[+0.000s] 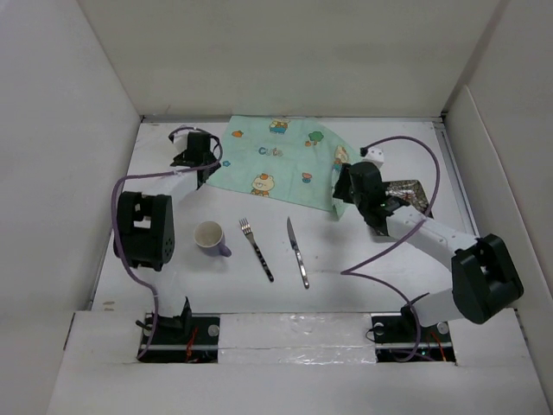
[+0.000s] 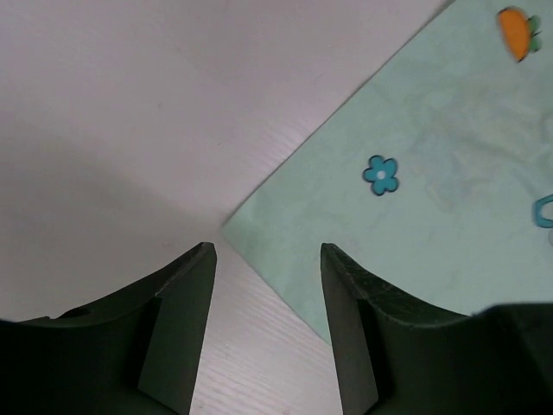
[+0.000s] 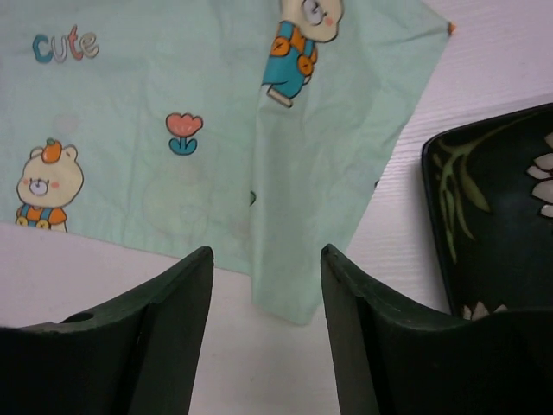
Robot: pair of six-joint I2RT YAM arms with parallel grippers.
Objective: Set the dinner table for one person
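Because the mint-green cloth (image 1: 276,164) lies askew at the 12 o'clock end of the dinner table (image 1: 346,259), both arms seem posted at its two ends to pull it flat as a placemat.

At 10 o'clock, the left gripper (image 2: 268,259) hovers low with its jaws spread and nothing between them. They straddle the cloth's near-left corner, which in the left wrist view points into the gap between them. That reads as a line-up for pinching the corner.

Moving right, a purple mug (image 1: 210,237) stands upright at about 8 o'clock, its mouth open to the ceiling. A fork (image 1: 256,249) and a knife (image 1: 298,252) lie side by side near 6 o'clock, apart from each other and off the cloth. They are probably parked there until the cloth is straightened.

At 2 o'clock, the right gripper (image 3: 266,255) is also parted and empty. It is aimed at the cloth's near-right edge, where a flap is doubled over on itself, so that fold looks like its target.

Just right of it, a dark flower-patterned plate (image 3: 492,216) rests on the bare white table beside the cloth, not on it. A small white object (image 1: 375,156) sits on top of the right gripper at 1 o'clock; it is part of the arm.
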